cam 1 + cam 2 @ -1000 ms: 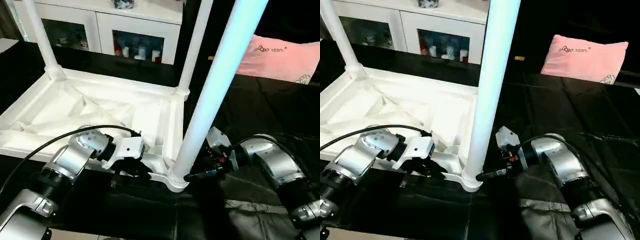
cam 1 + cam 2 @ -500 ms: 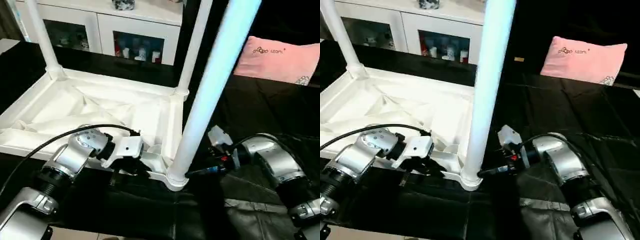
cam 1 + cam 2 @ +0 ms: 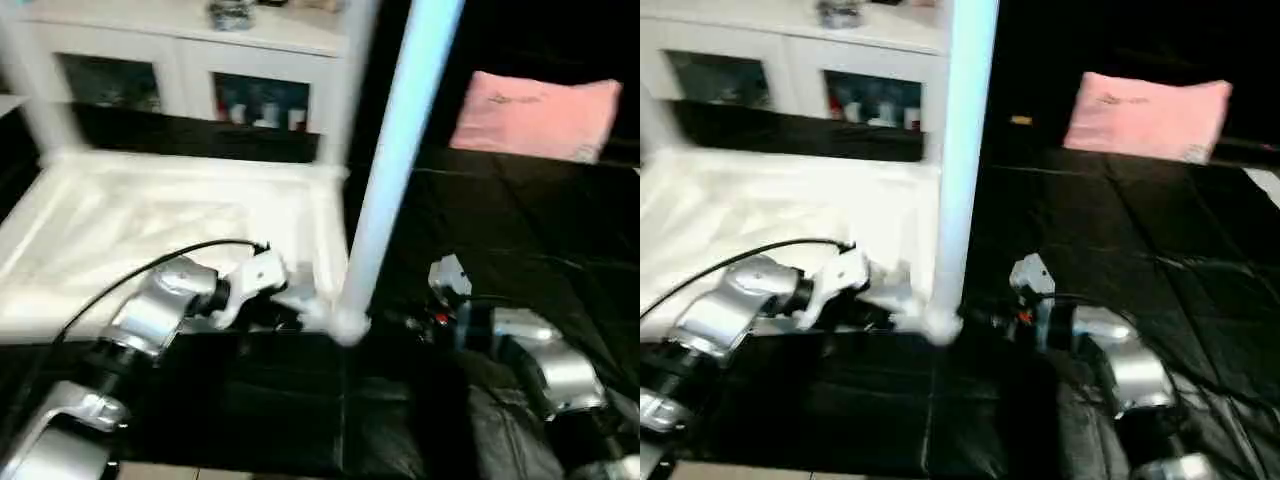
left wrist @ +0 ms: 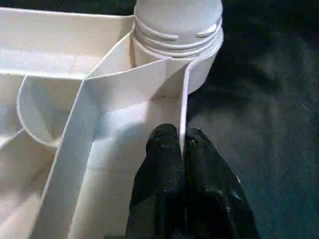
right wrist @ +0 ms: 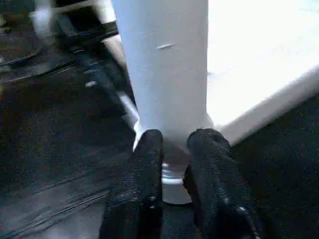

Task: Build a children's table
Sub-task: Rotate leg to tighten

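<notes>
The white tabletop [image 3: 150, 210] lies upside down on black cloth, ribs up. A thick white leg [image 3: 395, 160] stands in its near right corner socket [image 3: 345, 322]. Two more legs rise from the far corners [image 3: 345, 90] [image 3: 25, 90]. My left gripper [image 4: 182, 142] is shut on the thin rim wall of the tabletop [image 4: 124, 84], just short of that socket [image 4: 177, 30]. My right gripper [image 5: 174, 144] sits at the foot of the near leg [image 5: 164, 64], its two fingers a little apart, one fingertip [image 5: 148, 144] at each side of the leg's base.
A pink pillow [image 3: 535, 112] lies at the back right on the black cloth [image 3: 500, 230]. A white glass-door cabinet [image 3: 180, 60] stands behind the tabletop. A black cable [image 3: 130, 275] arcs over my left forearm.
The whole picture has shifted as my head moved, so the near leg now looks more upright. Both grippers stay at the near right corner.
</notes>
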{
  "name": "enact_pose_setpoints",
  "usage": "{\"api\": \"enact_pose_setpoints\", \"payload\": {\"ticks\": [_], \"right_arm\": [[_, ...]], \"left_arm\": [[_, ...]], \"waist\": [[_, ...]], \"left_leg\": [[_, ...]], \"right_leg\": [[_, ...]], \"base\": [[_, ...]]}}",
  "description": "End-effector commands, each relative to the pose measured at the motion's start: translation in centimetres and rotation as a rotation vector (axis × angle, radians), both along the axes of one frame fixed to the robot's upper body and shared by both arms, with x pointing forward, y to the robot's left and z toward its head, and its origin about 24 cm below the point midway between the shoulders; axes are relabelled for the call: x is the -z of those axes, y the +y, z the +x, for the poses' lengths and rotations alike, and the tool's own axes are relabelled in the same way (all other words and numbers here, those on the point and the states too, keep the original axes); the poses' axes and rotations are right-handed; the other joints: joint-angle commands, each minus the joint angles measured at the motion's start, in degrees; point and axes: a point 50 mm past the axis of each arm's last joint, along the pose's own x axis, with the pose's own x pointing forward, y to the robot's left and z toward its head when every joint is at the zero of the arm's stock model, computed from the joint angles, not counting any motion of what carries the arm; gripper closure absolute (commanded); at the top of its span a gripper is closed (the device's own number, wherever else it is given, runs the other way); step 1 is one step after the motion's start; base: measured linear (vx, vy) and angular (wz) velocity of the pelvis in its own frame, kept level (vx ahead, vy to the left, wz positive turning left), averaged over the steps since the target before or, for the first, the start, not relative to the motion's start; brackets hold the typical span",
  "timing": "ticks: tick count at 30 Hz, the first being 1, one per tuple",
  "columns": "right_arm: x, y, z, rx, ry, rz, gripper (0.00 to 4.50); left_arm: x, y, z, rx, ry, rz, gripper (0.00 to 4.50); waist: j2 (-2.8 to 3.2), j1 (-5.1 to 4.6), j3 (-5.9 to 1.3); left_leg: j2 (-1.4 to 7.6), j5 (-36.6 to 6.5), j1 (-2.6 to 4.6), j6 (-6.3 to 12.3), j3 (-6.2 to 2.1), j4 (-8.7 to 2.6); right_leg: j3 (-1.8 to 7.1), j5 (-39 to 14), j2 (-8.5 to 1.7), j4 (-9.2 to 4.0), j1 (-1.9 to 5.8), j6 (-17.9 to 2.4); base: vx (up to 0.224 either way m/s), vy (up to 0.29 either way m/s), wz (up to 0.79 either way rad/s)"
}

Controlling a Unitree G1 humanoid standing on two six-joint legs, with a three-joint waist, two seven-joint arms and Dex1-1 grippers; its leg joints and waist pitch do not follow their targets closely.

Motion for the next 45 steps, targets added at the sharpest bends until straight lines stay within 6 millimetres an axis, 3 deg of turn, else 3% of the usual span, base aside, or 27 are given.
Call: {"api": "enact_pose_setpoints", "payload": {"ticks": [1, 3, 4, 6, 7, 8, 9, 11, 12, 16, 20, 24, 25, 35, 45], "right_arm": [[-0.1, 3.2, -0.2, 0.020, 0.015, 0.030, 3.95], [0.0, 4.4, -0.3, 0.092, 0.045, 0.069, 4.07], [0.0, 4.7, -0.3, 0.109, 0.048, 0.079, 4.13], [-0.2, 5.5, -0.7, 0.093, 0.024, 0.077, 4.13], [-0.3, 5.7, -0.7, 0.102, 0.012, 0.073, 4.13], [-0.4, 5.7, -0.7, 0.108, 0.012, 0.085, 4.13], [-0.5, 5.6, -0.7, 0.112, 0.003, 0.083, 3.96], [-0.6, 5.1, -0.5, 0.141, -0.013, 0.073, 3.79], [-0.8, 4.3, -0.4, 0.161, -0.034, 0.052, 3.79], [-1.7, 1.6, -0.8, 0.104, -0.090, 0.009, 3.38], [-2.2, 0.5, -1.4, 0.053, -0.093, 0.008, 3.00], [-2.8, -0.8, -2.0, 0.000, -0.099, -0.005, 2.65], [-3.0, -1.2, -2.1, -0.009, -0.102, -0.006, 2.58], [-3.7, -3.0, -1.1, -0.079, -0.130, -0.067, 1.90], [-3.9, -1.0, -1.0, -0.316, -0.057, -0.030, 0.95]], "left_arm": [[-0.8, -2.8, 0.3, -0.058, -0.004, -0.132, 4.50], [-0.9, -3.6, 0.5, -0.095, -0.013, -0.142, 4.50], [-1.0, -3.8, 0.6, -0.102, -0.019, -0.140, 4.50], [-0.9, -4.2, 0.4, -0.080, -0.048, -0.129, 4.50], [-0.9, -4.4, 0.3, -0.073, -0.054, -0.123, 4.50], [-0.9, -4.4, 0.2, -0.061, -0.066, -0.113, 4.50], [-0.8, -4.3, 0.1, -0.057, -0.068, -0.101, 4.50], [-0.6, -3.9, 0.0, -0.050, -0.078, -0.067, 4.50], [-0.5, -3.4, 0.1, -0.056, -0.082, -0.041, 4.50], [-0.5, -1.7, 0.4, -0.059, -0.099, 0.023, 4.50], [-0.5, -0.9, 0.6, -0.062, -0.097, 0.042, 4.50], [-0.6, 0.0, 0.6, -0.036, -0.093, 0.056, 4.50], [-0.7, 0.3, 0.4, -0.014, -0.086, 0.054, 4.50], [-0.9, 0.9, -0.8, 0.228, -0.063, 0.045, 4.50], [-1.2, 0.1, -1.4, 0.405, -0.022, 0.040, 4.50]], "waist": [[0.10, 0.59, -2.32], [0.08, 0.55, -2.50], [-0.25, 0.57, -2.65], [-0.07, 0.60, -3.00], [0.03, 1.07, -3.43], [0.06, 1.35, -3.72], [-0.14, 1.60, -3.51], [-0.17, 1.95, -3.43], [-0.03, 2.15, -3.37], [-0.37, 2.44, -2.98], [-0.54, 2.12, -2.68], [-0.69, 2.07, -2.62], [-0.47, 2.07, -2.60], [-0.87, 2.32, -2.77], [-0.80, 3.11, -2.89]], "left_leg": [[2.64, -7.79, -1.01, 0.89, -1.16, -4.97], [2.50, -6.19, -1.02, 1.43, -1.07, -4.87], [2.40, -5.01, -1.16, 1.90, -0.95, -4.77], [2.44, -2.31, -1.40, 3.03, -0.89, -4.65], [2.66, 0.92, -1.21, 4.01, -0.76, -4.41], [2.68, 4.62, -1.51, 5.14, -0.70, -4.28], [2.71, 5.62, -1.41, 6.17, -0.56, -4.35], [2.81, 5.85, -1.38, 6.84, -0.49, -4.35], [2.86, 5.65, -1.47, 6.83, -0.60, -4.44], [2.75, 1.43, -1.46, 5.16, -0.43, -4.59], [2.70, -1.53, -1.58, 4.15, -0.56, -4.75], [2.64, -1.93, -1.42, 4.08, -0.58, -4.73], [2.75, -1.70, -1.38, 4.08, -0.59, -4.75], [2.82, -0.32, -1.22, 4.29, -0.37, -4.56], [3.05, 0.92, -0.87, 4.87, -0.28, -4.46]], "right_leg": [[3.29, -21.81, -6.20, -5.86, 2.45, -7.92], [3.36, -19.70, -6.22, -5.76, 2.50, -8.47], [3.34, -17.94, -6.10, -5.62, 2.71, -8.60], [3.39, -12.80, -6.17, -5.19, 2.96, -9.60], [3.45, -6.54, -6.19, -4.50, 2.93, -10.78], [3.38, 0.91, -5.98, -3.55, 2.96, -12.21], [3.29, 5.00, -5.79, -3.29, 2.78, -13.08], [3.18, 6.57, -5.97, -3.12, 2.87, -13.73], [3.18, 6.25, -6.14, -3.13, 3.00, -13.77], [3.29, -0.39, -6.22, -3.98, 3.26, -11.77], [3.25, -6.97, -6.25, -4.81, 3.23, -9.65], [3.25, -8.57, -5.98, -4.98, 3.06, -9.10], [3.33, -8.14, -6.00, -4.85, 2.96, -9.20], [3.25, -4.82, -5.96, -4.30, 2.98, -11.40], [3.18, -2.06, -6.06, -3.82, 2.87, -12.73]], "base": [[0.000, 0.000, 0.00], [0.000, 0.000, 0.00], [0.000, 0.000, 0.00], [0.000, 0.000, 0.00], [0.000, 0.000, 0.00], [0.000, 0.000, 0.00], [0.000, 0.000, 0.00], [0.000, 0.000, 0.00], [0.000, 0.000, 0.00], [0.000, 0.000, 0.00], [0.000, 0.000, 0.00], [0.000, 0.000, 0.00], [0.000, 0.000, 0.00], [0.000, 0.000, 0.00], [0.000, 0.000, 0.00]]}}
